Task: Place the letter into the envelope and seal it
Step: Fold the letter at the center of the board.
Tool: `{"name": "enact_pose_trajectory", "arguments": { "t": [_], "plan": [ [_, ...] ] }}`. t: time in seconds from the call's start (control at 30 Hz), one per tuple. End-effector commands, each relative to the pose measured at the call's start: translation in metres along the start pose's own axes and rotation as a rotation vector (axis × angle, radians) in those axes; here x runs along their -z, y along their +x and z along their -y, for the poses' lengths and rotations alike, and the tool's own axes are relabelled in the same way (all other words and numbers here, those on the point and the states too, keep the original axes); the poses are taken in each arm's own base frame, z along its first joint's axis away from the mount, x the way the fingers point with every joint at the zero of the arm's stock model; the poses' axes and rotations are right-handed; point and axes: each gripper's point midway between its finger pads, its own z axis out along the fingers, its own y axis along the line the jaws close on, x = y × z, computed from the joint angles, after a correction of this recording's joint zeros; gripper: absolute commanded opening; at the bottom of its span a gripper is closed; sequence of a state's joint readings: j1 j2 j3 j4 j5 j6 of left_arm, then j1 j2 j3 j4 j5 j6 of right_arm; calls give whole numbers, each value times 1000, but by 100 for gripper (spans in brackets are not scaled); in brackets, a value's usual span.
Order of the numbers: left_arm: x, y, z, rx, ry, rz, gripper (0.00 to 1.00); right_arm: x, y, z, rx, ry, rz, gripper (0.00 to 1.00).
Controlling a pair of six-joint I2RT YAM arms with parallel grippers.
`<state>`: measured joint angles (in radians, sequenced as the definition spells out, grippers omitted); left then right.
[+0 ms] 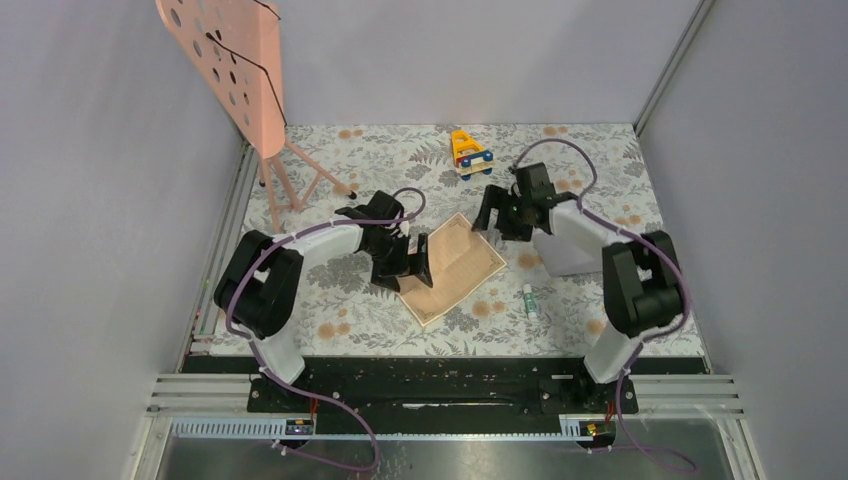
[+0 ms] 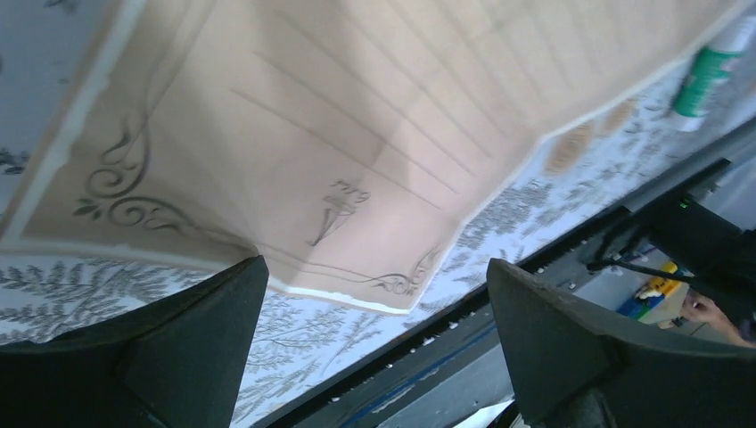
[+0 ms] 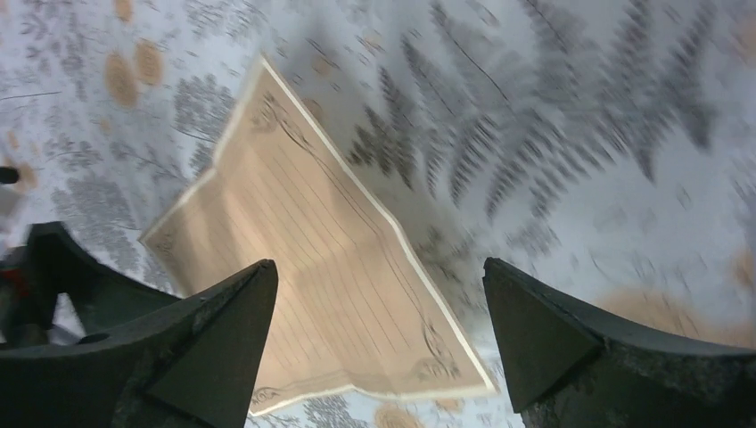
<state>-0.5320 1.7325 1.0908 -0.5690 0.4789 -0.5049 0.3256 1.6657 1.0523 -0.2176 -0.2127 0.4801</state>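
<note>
The letter (image 1: 460,265), a tan lined sheet with a printed scroll border and fold creases, lies flat in the middle of the floral table. My left gripper (image 1: 405,265) stands open at the sheet's near-left edge; in the left wrist view that edge and a corner of the letter (image 2: 357,116) lie just beyond the gripper (image 2: 374,303). My right gripper (image 1: 497,215) hangs open above the far-right corner, with the letter (image 3: 330,276) showing between its spread fingers (image 3: 379,272). Neither gripper holds anything. I cannot pick out the envelope; the pale shape under the right forearm is unclear.
A green-and-white glue stick (image 1: 529,300) lies right of the letter, also seen in the left wrist view (image 2: 704,76). A yellow toy (image 1: 470,152) sits at the back. A pink perforated board on a stand (image 1: 235,60) rises at the back left. Walls close in on both sides.
</note>
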Motion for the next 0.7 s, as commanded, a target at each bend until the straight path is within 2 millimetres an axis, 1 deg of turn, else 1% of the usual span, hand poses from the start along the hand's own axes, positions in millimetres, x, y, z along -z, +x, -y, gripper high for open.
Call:
{"name": "enact_pose_trajectory", "arguments": {
  "t": [0.0,0.07,0.13,0.27,0.3,0.37,0.47,0.6,0.63,0.67],
  "plan": [
    [-6,-6,-16,-7,-50,22,97,-15,-2,-32,48,-185,-156,92],
    [-9,-9,-16,0,-53,13,97,-24,5,-38,17,-230,-210,91],
    [-11,-12,-19,6,-69,12,97,-29,9,-41,-4,-264,-217,89],
    [-16,-16,-19,21,-63,10,97,-24,12,-44,-2,-291,-204,85],
    [-17,-16,-18,21,-59,7,97,-23,13,-44,-1,-293,-206,82],
    [-17,-18,-18,19,-59,8,97,-20,16,-43,1,-296,-207,75],
    [-15,-21,-17,18,-61,18,97,-15,19,-41,-7,-283,-194,60],
    [-14,-25,-13,12,-53,26,97,-7,28,-27,-26,-227,-154,46],
    [-14,-25,-13,14,-50,24,97,-5,31,-22,-30,-206,-144,41],
    [-14,-26,-11,10,-45,24,97,-2,33,-18,-31,-187,-130,32]
  ]
}}
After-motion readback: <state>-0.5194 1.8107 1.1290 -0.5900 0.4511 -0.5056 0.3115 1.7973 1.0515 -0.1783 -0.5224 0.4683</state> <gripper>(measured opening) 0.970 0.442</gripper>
